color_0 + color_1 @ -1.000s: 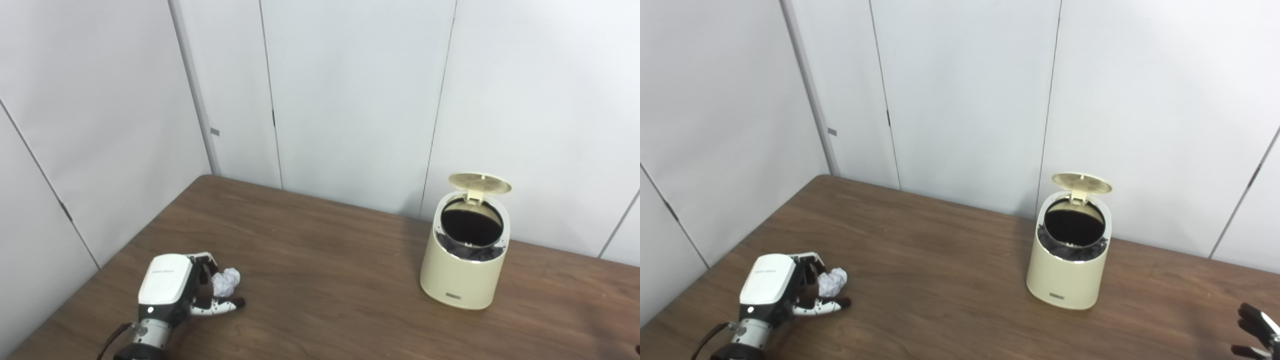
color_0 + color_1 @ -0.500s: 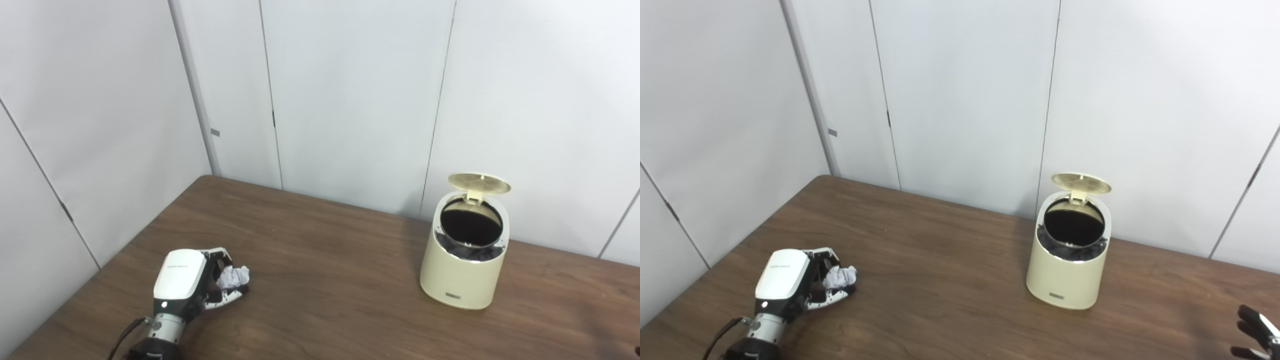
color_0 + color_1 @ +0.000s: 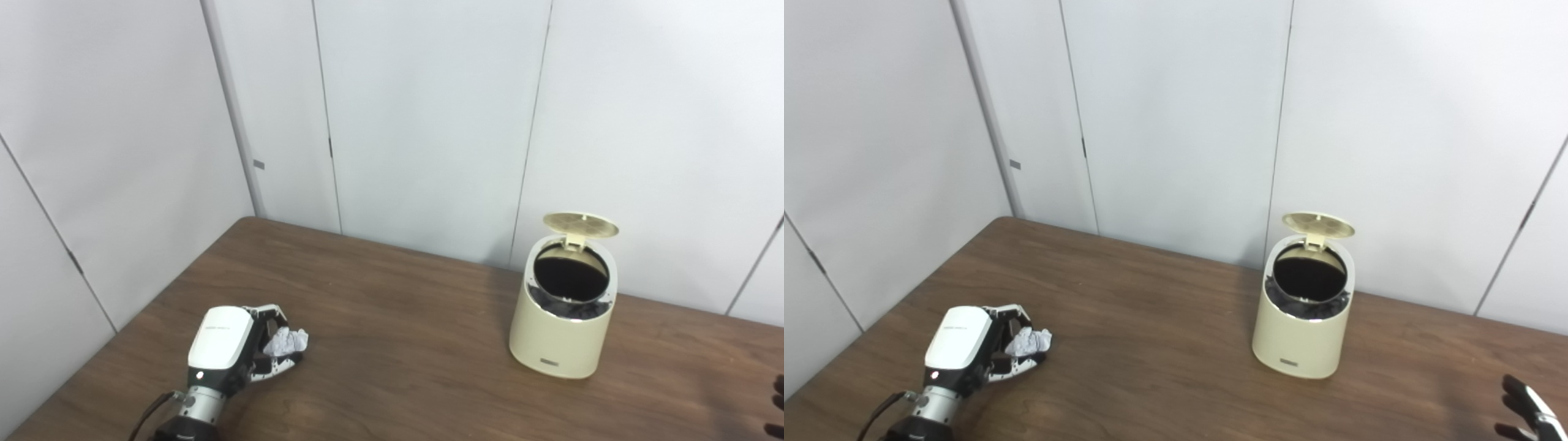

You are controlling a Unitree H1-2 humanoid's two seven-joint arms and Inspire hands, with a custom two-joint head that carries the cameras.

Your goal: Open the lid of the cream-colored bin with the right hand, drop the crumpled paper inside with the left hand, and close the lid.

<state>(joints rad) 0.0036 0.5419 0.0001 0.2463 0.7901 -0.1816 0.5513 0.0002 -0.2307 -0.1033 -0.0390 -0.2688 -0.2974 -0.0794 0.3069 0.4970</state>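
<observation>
The cream-colored bin (image 3: 560, 334) stands on the right part of the brown table (image 3: 398, 361), its round lid (image 3: 580, 224) tipped up and back over a dark, black-lined opening. At the near left my left hand (image 3: 236, 349) is shut on the crumpled white paper (image 3: 286, 341), which sticks out between the fingers just above the tabletop. My right hand (image 3: 1528, 410) shows only at the bottom right corner, fingers spread and holding nothing, well apart from the bin.
Pale grey wall panels (image 3: 429, 122) close in the table at the back and on the left. The table's left edge (image 3: 122, 324) runs diagonally beside my left arm. Bare wood lies between the left hand and the bin.
The left hand closed on the paper and moved up and to the right with it. The camera then shifted a little, sliding the scene left. The bin's lid stayed up.
</observation>
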